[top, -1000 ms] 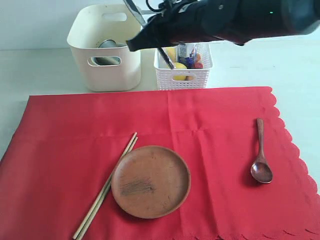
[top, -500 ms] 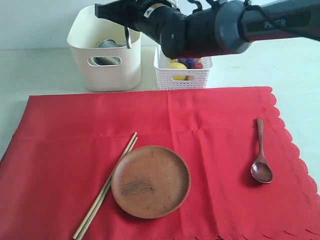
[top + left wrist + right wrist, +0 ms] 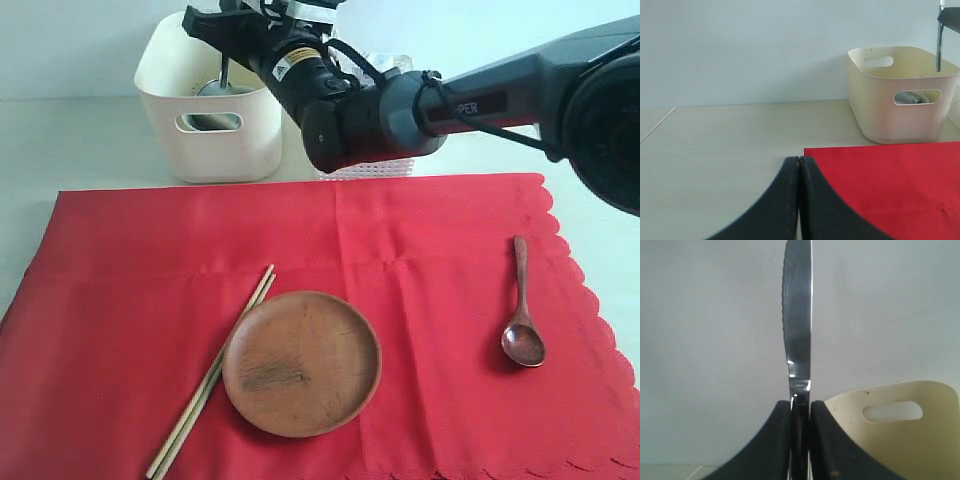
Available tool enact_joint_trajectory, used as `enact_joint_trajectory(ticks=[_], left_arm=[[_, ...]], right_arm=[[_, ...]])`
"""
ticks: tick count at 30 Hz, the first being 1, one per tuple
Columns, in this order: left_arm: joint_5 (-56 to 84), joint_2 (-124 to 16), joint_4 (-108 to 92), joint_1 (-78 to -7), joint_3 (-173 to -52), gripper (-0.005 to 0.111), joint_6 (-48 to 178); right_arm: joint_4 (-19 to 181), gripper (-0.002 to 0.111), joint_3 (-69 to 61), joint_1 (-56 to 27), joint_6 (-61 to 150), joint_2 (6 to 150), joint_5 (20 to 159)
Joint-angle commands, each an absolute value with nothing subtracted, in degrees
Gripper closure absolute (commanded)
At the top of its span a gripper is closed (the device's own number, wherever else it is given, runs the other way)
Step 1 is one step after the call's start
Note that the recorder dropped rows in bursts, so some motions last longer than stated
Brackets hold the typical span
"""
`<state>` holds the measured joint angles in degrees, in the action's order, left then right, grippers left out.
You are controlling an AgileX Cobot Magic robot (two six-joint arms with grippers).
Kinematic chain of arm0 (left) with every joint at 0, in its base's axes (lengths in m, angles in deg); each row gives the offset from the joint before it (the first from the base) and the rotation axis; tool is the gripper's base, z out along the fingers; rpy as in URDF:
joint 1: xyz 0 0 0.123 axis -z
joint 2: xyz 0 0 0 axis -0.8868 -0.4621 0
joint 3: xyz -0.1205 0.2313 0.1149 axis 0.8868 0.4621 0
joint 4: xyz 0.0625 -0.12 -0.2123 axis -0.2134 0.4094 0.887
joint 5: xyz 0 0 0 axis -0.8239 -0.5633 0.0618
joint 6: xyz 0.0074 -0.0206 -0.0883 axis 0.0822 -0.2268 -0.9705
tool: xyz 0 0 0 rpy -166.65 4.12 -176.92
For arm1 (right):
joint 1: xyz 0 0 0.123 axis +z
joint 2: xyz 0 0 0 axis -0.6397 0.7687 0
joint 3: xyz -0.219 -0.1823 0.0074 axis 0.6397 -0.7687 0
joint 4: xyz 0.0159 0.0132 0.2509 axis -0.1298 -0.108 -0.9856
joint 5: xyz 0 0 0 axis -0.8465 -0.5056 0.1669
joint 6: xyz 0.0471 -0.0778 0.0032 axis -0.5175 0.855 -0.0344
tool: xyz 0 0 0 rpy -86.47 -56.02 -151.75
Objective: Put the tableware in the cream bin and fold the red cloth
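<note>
The right end effector is clamped on the metal knife by its handle and hangs over the cream bin, blade straight up. Holding it vertical looks deliberate: let go from there, the knife should drop cleanly inside, next to the steel cup already lying in the bin. The left end effector has its jaws pressed together on nothing and sits high over the worktop, well apart from the bin, probably parked out of the way.

The red cloth lies flat and unfolded in front of the bin. It carries the wooden plate, with the chopsticks touching its rim, and the wooden spoon, which lies farthest from the bin. Folding has to wait until these are off it.

Only the exterior view shows what is left on the cloth. The right wrist view shows the grip itself — both pads tight on the knife's neck, with the bin's rim and handle cutout below — but none of the bin's contents. The left wrist view gives a side look at the handle end near the bin's mouth — whether it is already below the rim I cannot tell — and shows the cup through the cutout.
</note>
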<state>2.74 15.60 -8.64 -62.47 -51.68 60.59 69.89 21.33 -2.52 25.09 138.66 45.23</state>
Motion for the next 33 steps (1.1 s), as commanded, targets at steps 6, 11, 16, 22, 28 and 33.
enact_joint_trajectory(ticks=[6,11,16,22,28,33], left_arm=[[2.7,16.0,-8.3,-62.5,-51.5,0.106,60.6],[2.7,16.0,-8.3,-62.5,-51.5,0.106,60.6],[2.7,16.0,-8.3,-62.5,-51.5,0.106,60.6],[2.7,16.0,-8.3,-62.5,-51.5,0.106,60.6],[2.7,16.0,-8.3,-62.5,-51.5,0.106,60.6],[2.7,16.0,-8.3,-62.5,-51.5,0.106,60.6]], right_arm=[[70.8,0.108,24.5,-2.4,25.1,140.0,47.5],[69.2,0.108,24.5,-2.4,25.4,140.0,47.7],[68.7,0.099,24.5,-2.4,25.6,140.0,48.2],[68.7,0.079,24.5,-2.4,25.6,140.0,48.3],[68.8,0.065,24.5,-2.4,29.4,140.0,48.6],[68.8,0.064,24.5,-2.6,30.7,136.1,71.2]])
